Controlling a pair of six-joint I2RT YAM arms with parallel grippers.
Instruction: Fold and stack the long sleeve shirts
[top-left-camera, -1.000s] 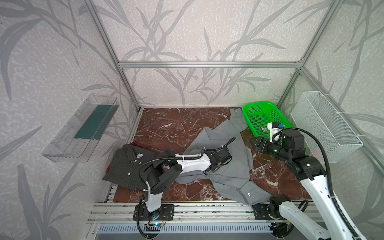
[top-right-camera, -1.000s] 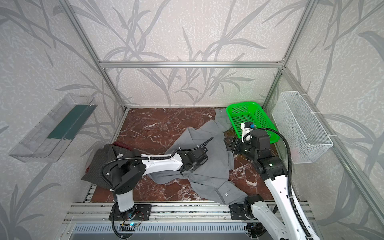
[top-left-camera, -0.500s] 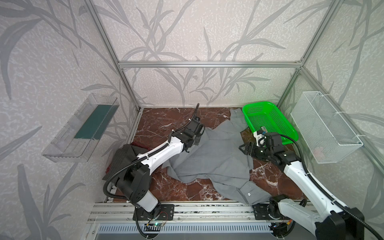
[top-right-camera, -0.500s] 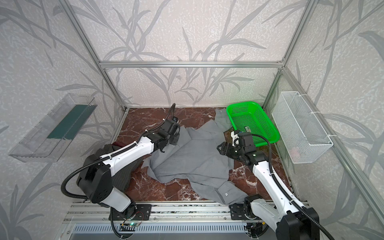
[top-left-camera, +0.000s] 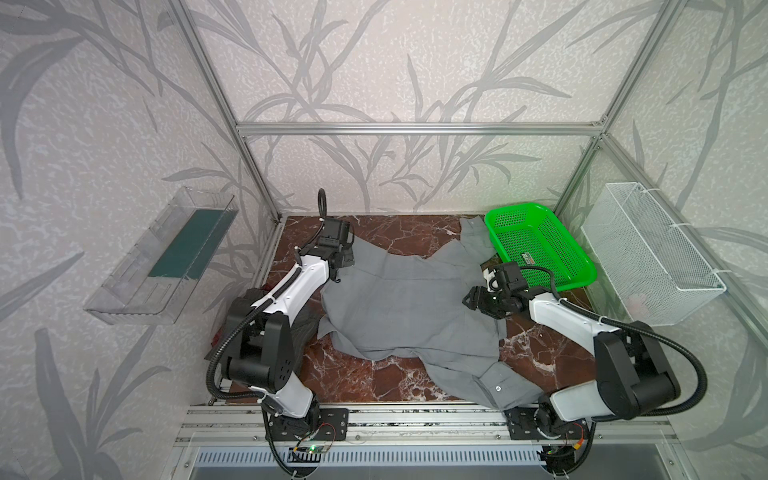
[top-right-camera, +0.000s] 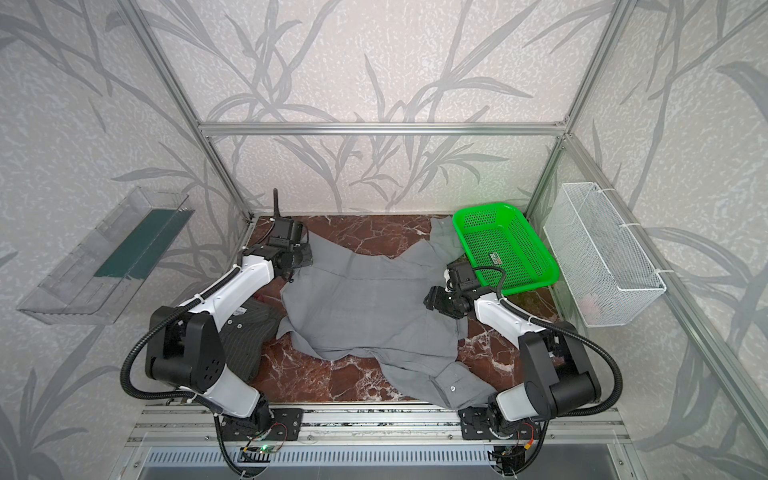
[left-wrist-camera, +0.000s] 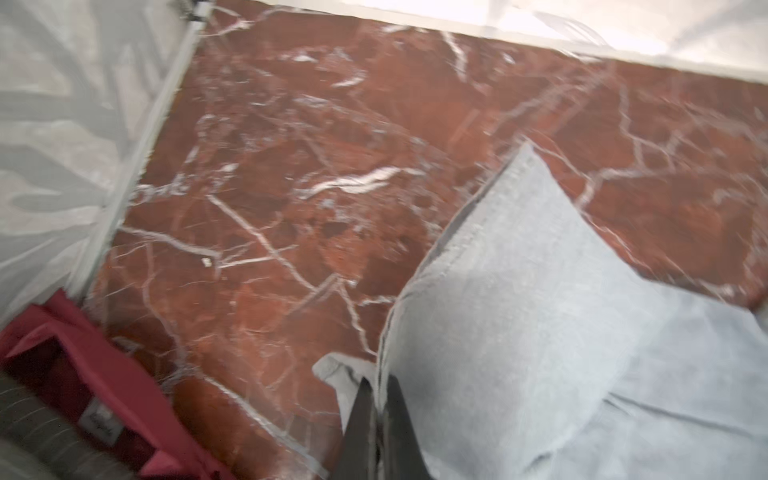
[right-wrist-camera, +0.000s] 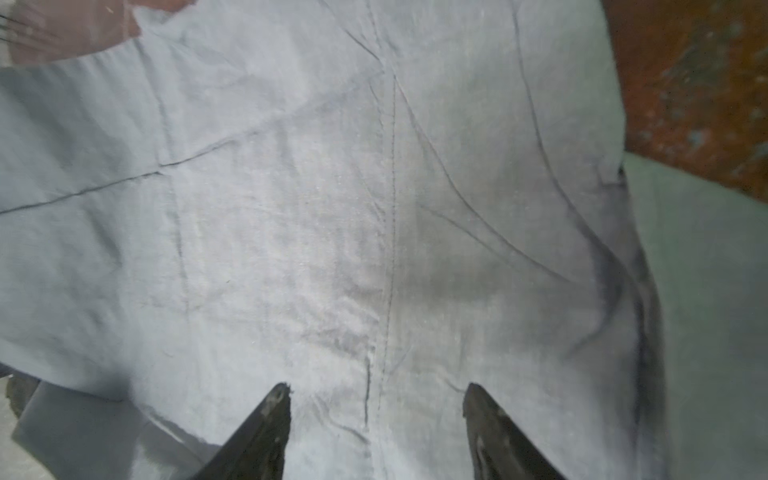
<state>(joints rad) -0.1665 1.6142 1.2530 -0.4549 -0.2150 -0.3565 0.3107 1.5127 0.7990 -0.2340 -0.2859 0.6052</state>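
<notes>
White links, black joints, ribbed black cables on left arm (top-left-camera: 307, 282) and right arm (top-left-camera: 569, 316).

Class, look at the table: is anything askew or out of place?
The grey shirt sprawls crooked: one sleeve runs up against the green basket, and a cuff reaches the front edge of the table. Nothing looks damaged.
</notes>
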